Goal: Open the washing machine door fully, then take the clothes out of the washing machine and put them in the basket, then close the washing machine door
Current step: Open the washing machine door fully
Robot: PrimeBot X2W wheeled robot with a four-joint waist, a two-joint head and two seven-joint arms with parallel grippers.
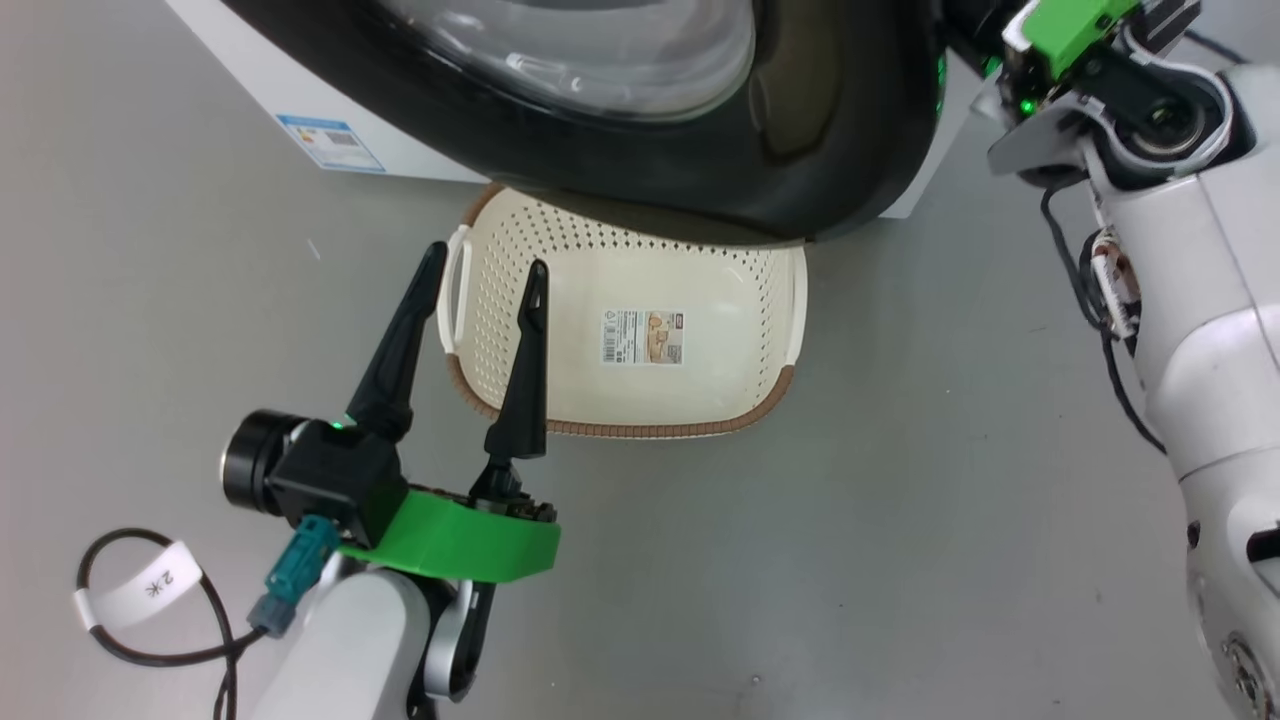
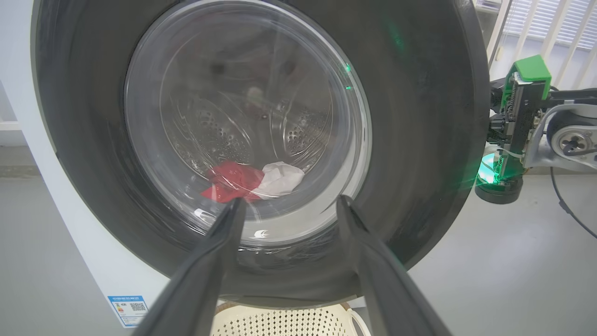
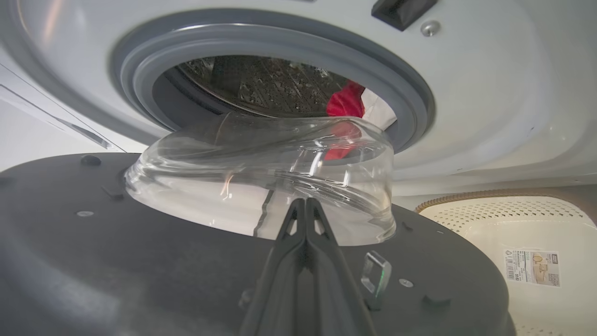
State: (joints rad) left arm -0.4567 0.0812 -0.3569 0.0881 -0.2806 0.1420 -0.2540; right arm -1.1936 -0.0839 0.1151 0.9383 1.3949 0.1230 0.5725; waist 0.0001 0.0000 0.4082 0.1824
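Left gripper (image 1: 487, 260) spread wide, empty, at 9 o'clock of the basket (image 1: 620, 428). Right gripper (image 3: 305, 201) pinched shut, empty, at the inner face of the part-open washing machine door (image 1: 800, 150). Clothes (image 2: 233, 179) at 6 o'clock in the drum (image 3: 261, 86).

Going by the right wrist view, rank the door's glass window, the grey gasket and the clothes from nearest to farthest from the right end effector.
1. Glass window: just ahead of the right end effector.
2. Grey gasket: beyond it, ringing the drum mouth.
3. Clothes: deeper, inside the drum at right.
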